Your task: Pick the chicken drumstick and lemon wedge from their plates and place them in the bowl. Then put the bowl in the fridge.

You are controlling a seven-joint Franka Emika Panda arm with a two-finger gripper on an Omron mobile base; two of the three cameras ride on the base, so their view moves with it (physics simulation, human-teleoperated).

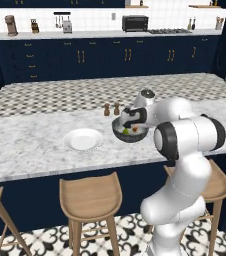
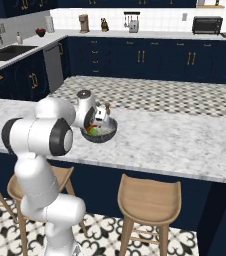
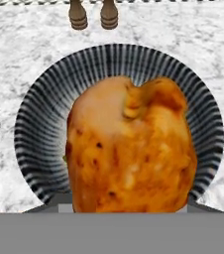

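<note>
Hand view reveals the chicken drumstick (image 3: pixel 131 149) looming over the bowl (image 3: pixel 39 124).

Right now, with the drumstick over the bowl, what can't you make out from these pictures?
- Finger tips: in the hand view the drumstick covers them, so the grip itself is unseen.
- Lemon wedge: in the hand view the drumstick hides most of the bowl's inside; the left base view shows a tiny green speck there, too small to confirm.
- Gripper: too small in the right base view to judge.
</note>
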